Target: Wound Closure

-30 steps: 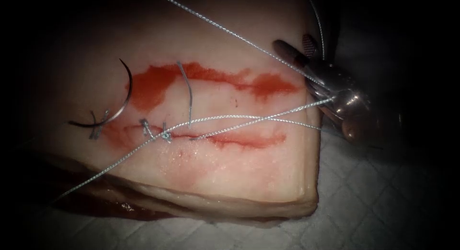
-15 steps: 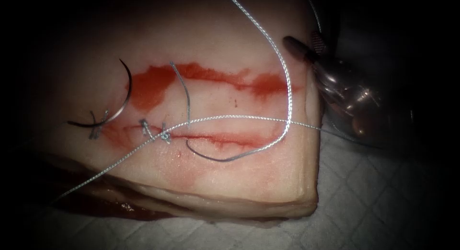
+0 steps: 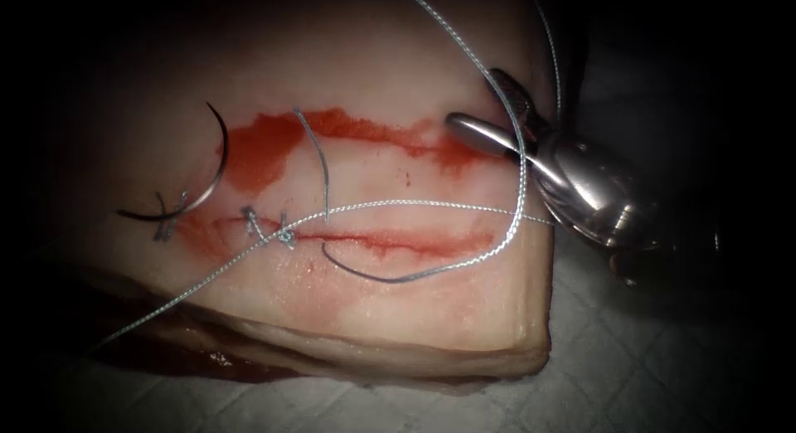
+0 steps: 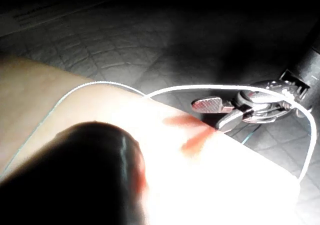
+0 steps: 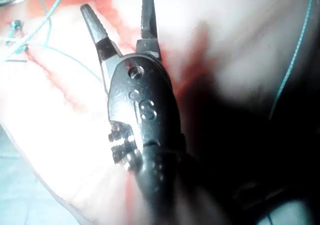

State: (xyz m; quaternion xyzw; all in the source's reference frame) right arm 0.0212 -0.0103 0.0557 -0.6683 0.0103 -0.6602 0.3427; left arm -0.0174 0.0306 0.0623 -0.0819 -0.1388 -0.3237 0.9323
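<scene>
Quilted pad, glossy tissue (image 3: 332, 68) w/ curved needle (image 3: 211, 172) – right tool (image 3: 487, 109) jaws agape, empty.

Curved needle (image 3: 209, 172) free on tissue (image 3: 356, 68), left of slack thread (image 3: 414, 205).

The tissue (image 3: 356, 317) lies directly on a white quilted pad (image 3: 647, 350) covering the bench.

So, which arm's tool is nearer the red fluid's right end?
Right. The right tool, jaws open and empty, is at that end; the left tool, a dark shape in its wrist view, is further back. Needle lies on the tissue, far left.
</scene>
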